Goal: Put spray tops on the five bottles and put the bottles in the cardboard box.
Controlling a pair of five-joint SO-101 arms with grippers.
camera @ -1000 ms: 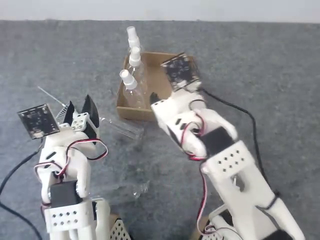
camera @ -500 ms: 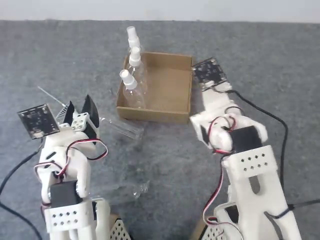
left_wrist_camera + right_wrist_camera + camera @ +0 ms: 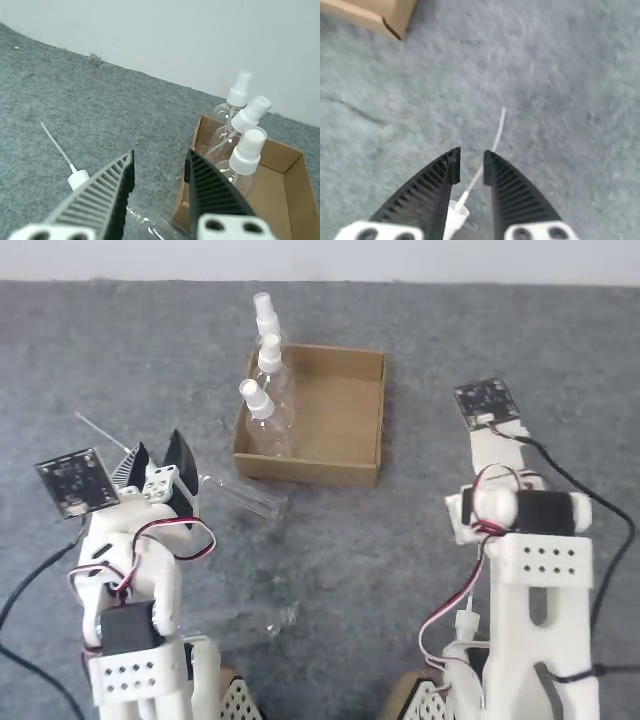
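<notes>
Our left gripper [image 3: 160, 156], jaws apart, hangs above a bare bottle [image 3: 245, 496] lying slantwise near the box [image 3: 330, 468]. Three capped bottles [image 3: 265, 420] stand upright by its left wall. Our right gripper [image 3: 471, 151], jaws slightly apart, hangs over a spray top [image 3: 456, 212] whose tube points away from the arm.

Bare robotics test bench, not a home: I work on grey felt matting [image 3: 520, 330], plain white wall [image 3: 165, 35] behind, my servo wires [image 3: 172, 530] hanging exposed.
</notes>
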